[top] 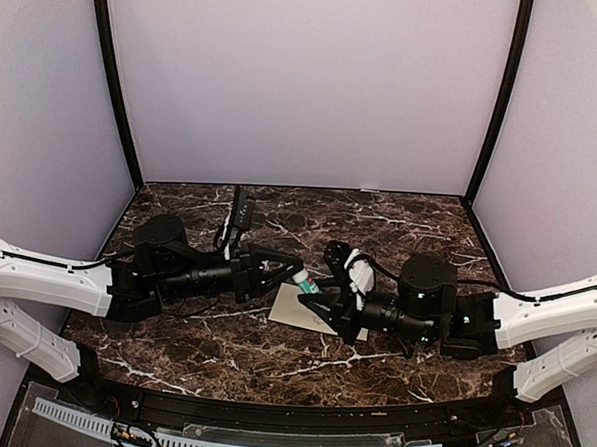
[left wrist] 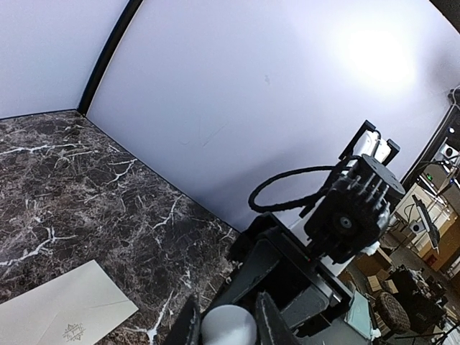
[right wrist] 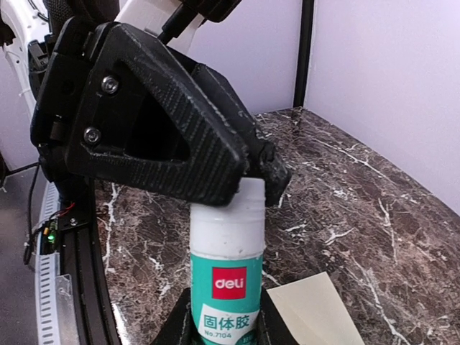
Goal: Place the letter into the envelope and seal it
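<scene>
Meeting at the centre of the top frame, the left gripper (top: 294, 276) and right gripper (top: 320, 297) point at each other over the dark marble table (top: 398, 229). A glue stick (top: 308, 285) spans the short gap between them, and each set of jaws is closed on one end of it. The envelope (top: 296, 312) lies flat on the table just below and under that meeting point, slightly lower than mid-frame; the right gripper covers part of it.

In the left wrist view, the left gripper (left wrist: 228, 320) sits at the bottom edge, its two fingers (left wrist: 188, 327) pinching the round white cap (left wrist: 228, 327). The envelope (left wrist: 65, 316) fills the lower left corner — seams and a small emblem face up. The right arm (left wrist: 352, 215) rises at centre right.

In the right wrist view, the right gripper (right wrist: 224, 330) at the bottom edge clamps the teal-labelled body of the glue stick (right wrist: 228, 280), which stands upright in mid-frame. The left gripper (right wrist: 244, 180) comes in from the upper left — its jaws grip the white cap. A corner of the envelope (right wrist: 316, 313) shows at lower right on the table.
</scene>
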You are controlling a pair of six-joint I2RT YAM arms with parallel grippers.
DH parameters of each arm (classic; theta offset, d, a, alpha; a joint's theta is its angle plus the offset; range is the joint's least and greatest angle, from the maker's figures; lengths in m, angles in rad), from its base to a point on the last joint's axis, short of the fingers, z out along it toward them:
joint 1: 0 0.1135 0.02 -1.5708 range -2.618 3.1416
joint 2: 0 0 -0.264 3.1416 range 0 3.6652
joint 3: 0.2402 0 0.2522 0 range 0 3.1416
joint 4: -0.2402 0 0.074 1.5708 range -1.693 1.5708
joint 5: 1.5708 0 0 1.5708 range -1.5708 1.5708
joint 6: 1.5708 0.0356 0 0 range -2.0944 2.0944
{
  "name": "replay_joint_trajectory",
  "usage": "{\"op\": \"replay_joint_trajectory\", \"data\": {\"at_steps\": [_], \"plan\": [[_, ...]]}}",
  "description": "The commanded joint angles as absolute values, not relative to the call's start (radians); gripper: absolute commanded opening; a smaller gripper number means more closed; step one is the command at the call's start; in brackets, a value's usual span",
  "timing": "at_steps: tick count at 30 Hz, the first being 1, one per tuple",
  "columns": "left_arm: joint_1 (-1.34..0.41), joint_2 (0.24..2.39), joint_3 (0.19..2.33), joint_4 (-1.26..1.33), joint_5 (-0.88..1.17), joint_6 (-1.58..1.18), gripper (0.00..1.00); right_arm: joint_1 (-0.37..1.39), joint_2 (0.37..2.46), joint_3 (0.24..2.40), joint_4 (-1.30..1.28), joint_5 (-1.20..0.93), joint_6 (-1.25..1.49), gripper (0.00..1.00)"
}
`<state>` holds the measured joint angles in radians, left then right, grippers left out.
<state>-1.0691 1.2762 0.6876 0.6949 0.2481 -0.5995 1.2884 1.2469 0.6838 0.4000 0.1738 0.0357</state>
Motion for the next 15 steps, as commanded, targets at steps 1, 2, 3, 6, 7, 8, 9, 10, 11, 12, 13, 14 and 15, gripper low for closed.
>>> {"op": "replay_joint_trajectory", "data": {"at_steps": [1,2,3,6,7,8,9,10,11,12,13,14,15], "plan": [[-1.144,1.321,0.695,0.644,0.471,-0.555,0.13,1.249,1.212,0.782,0.586,-0.127,0.102,0.00],[-1.151,1.322,0.700,0.654,0.491,-0.546,0.13,1.236,1.205,0.782,0.597,-0.173,0.123,0.00],[-1.157,1.325,0.703,0.657,0.509,-0.542,0.13,1.221,1.199,0.780,0.614,-0.216,0.150,0.00],[-1.170,1.329,0.712,0.674,0.537,-0.524,0.13,1.170,1.185,0.776,0.667,-0.345,0.235,0.00],[-1.175,1.332,0.713,0.679,0.553,-0.523,0.13,1.153,1.184,0.777,0.683,-0.393,0.262,0.00],[-1.176,1.334,0.713,0.693,0.566,-0.522,0.13,1.137,1.186,0.778,0.705,-0.442,0.293,0.00],[-1.180,1.339,0.713,0.702,0.591,-0.522,0.13,1.119,1.188,0.778,0.729,-0.487,0.322,0.00],[-1.180,1.342,0.713,0.717,0.598,-0.526,0.13,1.106,1.190,0.778,0.752,-0.528,0.348,0.00],[-1.182,1.346,0.713,0.722,0.606,-0.527,0.13,1.094,1.192,0.776,0.776,-0.564,0.373,0.00],[-1.182,1.348,0.714,0.726,0.606,-0.529,0.13,1.085,1.192,0.775,0.796,-0.593,0.393,0.00],[-1.184,1.351,0.716,0.726,0.604,-0.529,0.13,1.079,1.192,0.777,0.804,-0.608,0.405,0.00],[-1.184,1.352,0.717,0.723,0.600,-0.530,0.13,1.077,1.191,0.782,0.798,-0.611,0.407,0.00],[-1.185,1.353,0.720,0.714,0.584,-0.530,0.13,1.076,1.190,0.793,0.775,-0.598,0.399,0.00]]}}
